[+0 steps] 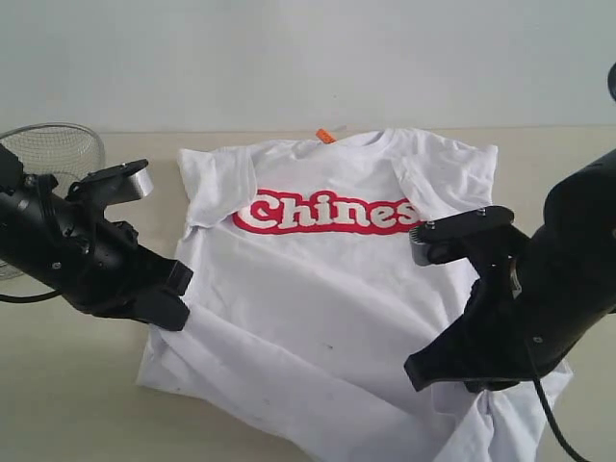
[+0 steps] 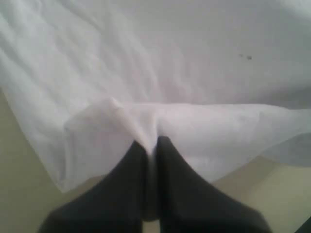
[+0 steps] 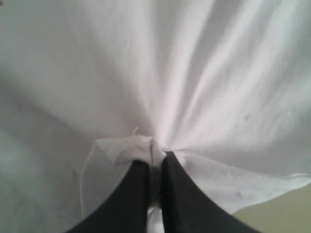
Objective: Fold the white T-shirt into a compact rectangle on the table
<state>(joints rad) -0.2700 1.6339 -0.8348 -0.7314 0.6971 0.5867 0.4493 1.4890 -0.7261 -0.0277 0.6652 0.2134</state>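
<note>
The white T-shirt [image 1: 318, 289] lies face up on the table [image 1: 58, 404], red lettering band across the chest, orange neck tag [image 1: 326, 136] at the far edge. Both sleeves are folded in over the chest. My left gripper [image 1: 181, 306] is shut on the shirt's left hem edge and holds it slightly off the table; in the left wrist view the white T-shirt [image 2: 146, 77] is pinched between its fingers [image 2: 131, 160]. My right gripper [image 1: 462, 380] is shut on the right hem corner, where the white T-shirt [image 3: 160, 87] bunches at the fingertips [image 3: 174, 167].
A wire mesh bowl [image 1: 53, 154] stands at the far left, behind my left arm. A pale wall runs behind the table's far edge. Bare tabletop shows left of the shirt and along the front edge.
</note>
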